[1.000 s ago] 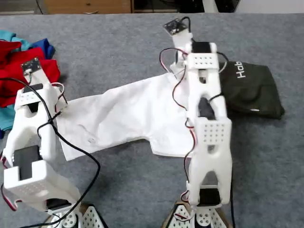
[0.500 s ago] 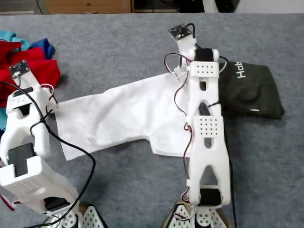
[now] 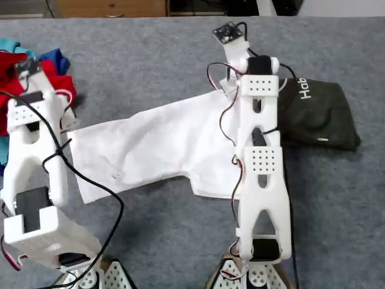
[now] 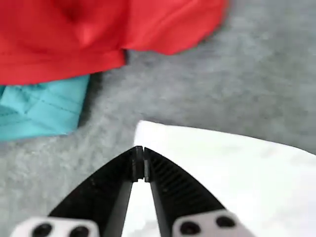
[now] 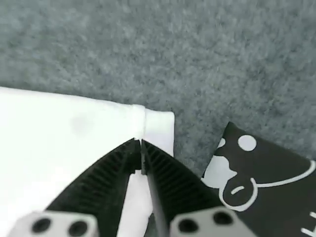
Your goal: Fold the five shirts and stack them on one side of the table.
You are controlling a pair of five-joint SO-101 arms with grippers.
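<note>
On my desk (image 3: 150, 54) the half-folded shirt (image 3: 156, 144) lies in the middle, the folded shirt (image 3: 319, 114) at its right, the shirt heap (image 3: 24, 78) far left.

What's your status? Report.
Left gripper, right gripper shut at far corners of white shirt; whether either pinches cloth is unclear. Shirt flat, folded in half lengthwise. Folded black shirt beside right gripper, red shirt beside left: no obstruction.

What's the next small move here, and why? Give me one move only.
Probably open both grippers a little, together, to get ready to fold the white shirt toward the arms' bases. The left gripper and the right gripper are each shut at a far corner of the shirt, which lies flat, folded in half lengthwise. Whether either one actually pinches cloth is unclear.
</note>
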